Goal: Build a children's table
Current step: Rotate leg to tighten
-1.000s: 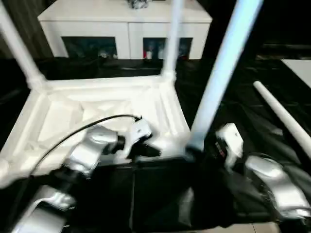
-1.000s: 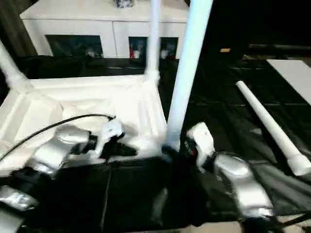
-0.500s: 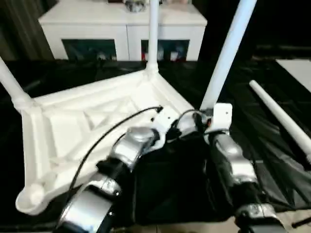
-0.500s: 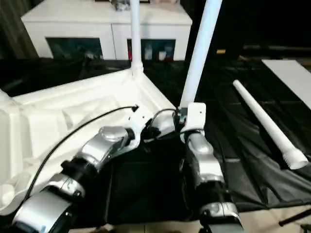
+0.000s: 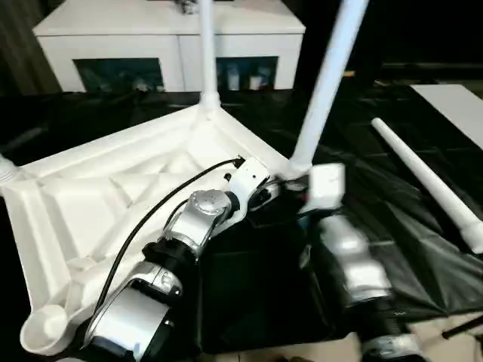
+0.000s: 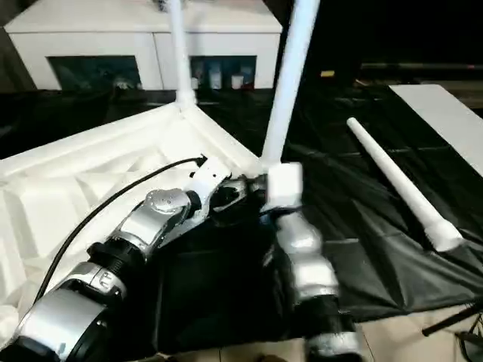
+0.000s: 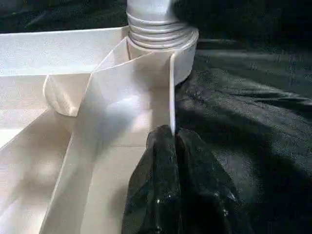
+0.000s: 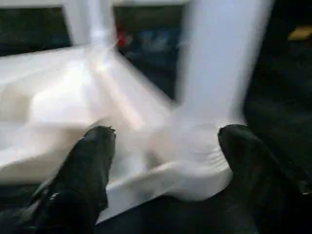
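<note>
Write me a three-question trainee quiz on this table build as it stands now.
1. True or false: the loose leg lies on the tabletop.
2. The left gripper is: A) open; B) shut on the tabletop's rim; C) shut on the loose leg.
3. Fill in: the gripper with open jaws at the base of the socketed leg is the ____ gripper.
Key: 1 false, it lies on the black sheet; 2 B; 3 the right gripper.
</note>
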Available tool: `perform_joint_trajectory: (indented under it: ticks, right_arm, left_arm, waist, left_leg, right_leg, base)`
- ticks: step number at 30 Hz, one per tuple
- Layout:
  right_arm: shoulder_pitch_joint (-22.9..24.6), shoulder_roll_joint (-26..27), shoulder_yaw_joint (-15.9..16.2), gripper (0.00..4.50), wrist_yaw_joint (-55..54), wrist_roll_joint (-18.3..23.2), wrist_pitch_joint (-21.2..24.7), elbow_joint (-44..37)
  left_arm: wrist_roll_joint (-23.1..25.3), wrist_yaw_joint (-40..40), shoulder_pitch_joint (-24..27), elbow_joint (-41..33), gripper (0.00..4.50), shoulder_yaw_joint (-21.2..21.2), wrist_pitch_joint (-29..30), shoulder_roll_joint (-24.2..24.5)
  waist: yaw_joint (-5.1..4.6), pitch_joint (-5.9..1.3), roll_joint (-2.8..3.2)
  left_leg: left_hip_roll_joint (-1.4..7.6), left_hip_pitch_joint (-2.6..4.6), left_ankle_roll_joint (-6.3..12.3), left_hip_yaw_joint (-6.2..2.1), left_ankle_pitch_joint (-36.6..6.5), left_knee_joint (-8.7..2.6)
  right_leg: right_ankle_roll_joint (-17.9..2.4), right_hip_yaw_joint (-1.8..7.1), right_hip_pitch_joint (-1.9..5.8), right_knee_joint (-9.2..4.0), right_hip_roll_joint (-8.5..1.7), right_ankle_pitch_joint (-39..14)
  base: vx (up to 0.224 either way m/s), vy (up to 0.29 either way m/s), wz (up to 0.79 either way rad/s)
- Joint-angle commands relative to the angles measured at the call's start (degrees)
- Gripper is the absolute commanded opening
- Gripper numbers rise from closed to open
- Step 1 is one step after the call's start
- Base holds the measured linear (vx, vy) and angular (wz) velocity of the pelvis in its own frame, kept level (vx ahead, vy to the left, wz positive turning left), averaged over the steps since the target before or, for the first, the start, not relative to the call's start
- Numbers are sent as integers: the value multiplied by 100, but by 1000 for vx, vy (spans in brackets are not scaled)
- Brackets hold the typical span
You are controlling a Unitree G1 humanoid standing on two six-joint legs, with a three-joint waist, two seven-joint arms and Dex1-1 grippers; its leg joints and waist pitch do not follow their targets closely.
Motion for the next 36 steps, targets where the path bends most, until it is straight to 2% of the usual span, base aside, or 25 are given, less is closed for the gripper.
perform_joint_trajectory:
  ticks: [1,3,4,5,6,7,8,9,10,11,13,15,18,20,21,23,26,30,33,35,36]
  right_arm:
    - [189,-147,-30,415,270,115,138,-338]
    - [598,-625,5,428,1047,321,427,-1011]
    - [883,-1081,78,437,1687,536,744,-1498]
    - [909,-1128,85,445,1750,565,776,-1547]
    - [1117,-1528,127,445,2249,804,1058,-1921]
    - [1117,-1528,127,445,2249,804,1058,-1921]
    - [1200,-1694,137,445,2435,896,1176,-2064]
    - [1403,-2200,256,445,2995,1019,1328,-2347]
    - [1420,-2240,265,445,3053,1042,1346,-2368]
    - [1503,-2435,307,445,3328,1156,1435,-2468]
    - [1621,-2718,324,445,3866,1404,1656,-2625]
    - [1600,-2744,344,445,3998,1471,1743,-2645]
    - [1518,-2747,455,445,4101,1401,1717,-2608]
    - [1488,-2732,485,445,4093,1372,1720,-2579]
    - [1435,-2735,549,445,4111,1355,1737,-2540]
    - [1343,-2760,693,445,4185,1254,1696,-2452]
    - [1293,-2763,747,445,4230,1130,1668,-2402]
    - [1293,-2797,751,445,4212,1101,1626,-2420]
    - [1331,-2802,630,445,4024,1019,1506,-2397]
    - [1360,-2766,510,445,3883,990,1445,-2370]
    - [1393,-2687,340,445,3710,1005,1422,-2346]
  left_arm:
    - [-78,-364,120,-129,0,62,-203,163]
    - [-164,-1028,300,-349,0,-43,-328,459]
    - [-206,-1550,447,-584,0,-172,-306,722]
    - [-206,-1565,453,-595,0,-176,-301,732]
    - [-250,-1996,561,-795,0,-284,-326,930]
    - [-250,-1996,561,-795,0,-284,-326,930]
    - [-283,-2282,627,-921,0,-355,-361,1049]
    - [-434,-3133,821,-1343,0,-563,-399,1406]
    - [-445,-3193,833,-1376,0,-579,-385,1436]
    - [-500,-3481,893,-1536,0,-654,-319,1581]
    - [-659,-4196,1021,-1990,0,-825,-42,1906]
    - [-724,-4337,1051,-2161,0,-850,100,1956]
    - [-754,-4388,1064,-2278,0,-861,125,1959]
    - [-746,-4373,1058,-2274,0,-859,116,1948]
    - [-744,-4366,1059,-2300,0,-854,130,1943]
    - [-721,-4319,1058,-2352,0,-849,174,1944]
    - [-681,-4295,1054,-2393,0,-839,216,1959]
    - [-615,-4206,1045,-2358,0,-814,205,1954]
    - [-422,-3617,954,-2067,0,-688,83,1806]
    - [-346,-3209,857,-1829,0,-585,27,1663]
    - [-253,-2688,715,-1533,0,-464,-136,1471]
  waist:
    - [28,-343,-53]
    - [109,-360,-46]
    - [124,-354,-48]
    - [167,-353,-48]
    - [162,-357,-25]
    - [170,-365,-35]
    - [175,-365,-15]
    - [175,-357,0]
    - [172,-363,-2]
    - [177,-356,27]
    - [183,-365,21]
    - [211,-351,14]
    - [257,-333,10]
    - [257,-327,-3]
    - [256,-325,-6]
    - [247,-322,-15]
    - [248,-322,-22]
    - [254,-346,-17]
    - [263,-343,-22]
    - [273,-343,-44]
    - [267,-334,-46]
  left_leg:
    - [260,160,85,-147,-2277,-502]
    - [284,142,257,-125,-1865,-489]
    - [282,138,322,-129,-1795,-493]
    - [304,150,404,-110,-1695,-482]
    - [300,161,413,-101,-1702,-475]
    - [308,144,426,-106,-1620,-472]
    - [307,140,418,-117,-1568,-475]
    - [337,162,413,-119,-1615,-493]
    - [340,159,399,-121,-1586,-485]
    - [343,182,372,-106,-1627,-490]
    - [345,203,342,-91,-1666,-481]
    - [347,221,329,-75,-1696,-481]
    - [349,243,180,-74,-1871,-497]
    - [343,249,107,-71,-1964,-501]
    - [341,240,32,-88,-2032,-511]
    - [334,231,-4,-93,-2073,-514]
    - [326,238,-7,-88,-2072,-504]
    - [328,223,72,-88,-1823,-490]
    - [325,234,95,-72,-1818,-472]
    - [322,234,99,-77,-1883,-466]
    - [313,215,104,-78,-1900,-465]
  right_leg:
    - [-979,166,174,-458,-290,-2002]
    - [-1005,191,209,-423,-288,-1603]
    - [-1033,185,240,-415,-272,-1497]
    - [-1091,198,229,-396,-281,-1358]
    - [-1174,197,220,-388,-277,-1327]
    - [-1205,195,244,-369,-289,-1292]
    - [-1221,190,245,-354,-289,-1259]
    - [-1233,195,236,-359,-277,-1237]
    - [-1267,194,245,-335,-279,-1150]
    - [-1350,201,226,-334,-275,-1074]
    - [-1471,209,227,-295,-272,-905]
    - [-1499,215,204,-305,-268,-949]
    - [-1428,219,180,-326,-281,-1317]
    - [-1362,227,167,-345,-280,-1492]
    - [-1285,232,176,-349,-293,-1642]
    - [-1219,231,174,-359,-296,-1761]
    - [-1162,239,159,-378,-297,-1867]
    - [-1197,232,183,-342,-283,-1535]
    - [-1260,230,173,-338,-274,-1431]
    - [-1232,230,188,-363,-297,-1599]
    - [-1195,229,187,-374,-294,-1695]
  base:
    - [0,0,0]
    - [0,0,0]
    - [0,0,0]
    - [50,-17,0]
    - [0,0,0]
    - [0,0,0]
    - [0,0,0]
    - [0,0,0]
    - [0,0,0]
    - [0,0,0]
    - [0,0,0]
    - [0,0,0]
    - [0,0,0]
    - [0,0,0]
    - [0,0,0]
    - [0,0,0]
    - [0,0,0]
    - [0,0,0]
    - [0,0,0]
    - [0,0,0]
    - [0,0,0]
